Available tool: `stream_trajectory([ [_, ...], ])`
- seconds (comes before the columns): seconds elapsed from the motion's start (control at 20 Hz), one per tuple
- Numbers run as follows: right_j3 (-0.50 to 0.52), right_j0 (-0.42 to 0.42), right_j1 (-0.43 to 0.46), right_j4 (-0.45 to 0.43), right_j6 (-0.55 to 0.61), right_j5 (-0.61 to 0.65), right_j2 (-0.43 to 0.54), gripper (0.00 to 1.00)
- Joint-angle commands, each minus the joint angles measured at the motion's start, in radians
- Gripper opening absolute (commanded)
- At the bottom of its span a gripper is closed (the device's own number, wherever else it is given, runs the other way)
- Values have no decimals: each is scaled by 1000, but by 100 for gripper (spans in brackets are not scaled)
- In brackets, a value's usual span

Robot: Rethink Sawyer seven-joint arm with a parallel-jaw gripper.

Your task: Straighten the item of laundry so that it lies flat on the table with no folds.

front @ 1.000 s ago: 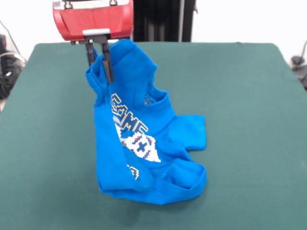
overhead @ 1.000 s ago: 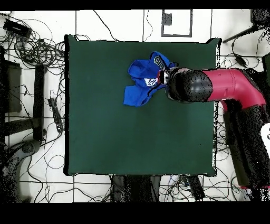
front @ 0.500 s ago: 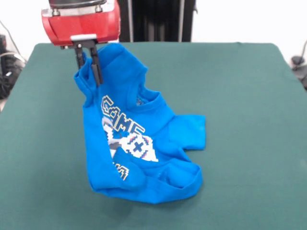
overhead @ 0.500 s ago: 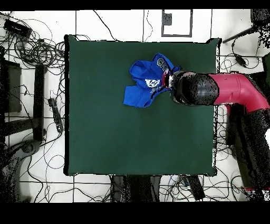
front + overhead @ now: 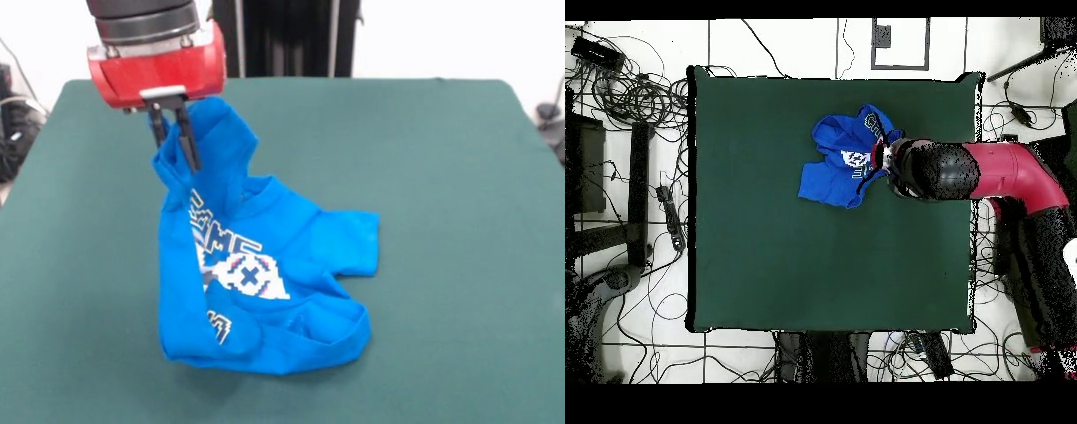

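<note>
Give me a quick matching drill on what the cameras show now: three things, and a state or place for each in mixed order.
Things:
1. gripper
2. T-shirt
3. table

States:
A. bare green felt under everything
B. shut on a lifted blue edge
C. partly raised, its lower part crumpled and folded on the cloth

Pairs: 1-B, 2-C, 3-A

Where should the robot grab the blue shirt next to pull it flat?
Probably the free sleeve lying flat on the table, taken from above at its outer edge. The gripper holds one bunched edge of the blue shirt up, and the hem below is folded over.
</note>
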Motion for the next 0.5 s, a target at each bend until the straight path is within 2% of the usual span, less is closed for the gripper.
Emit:
stream_trajectory([
  [0.05,88,17,109,-23,-381,-13,102,0],
  [0.5,83,-21,168,-17,-444,-1,160,0],
])
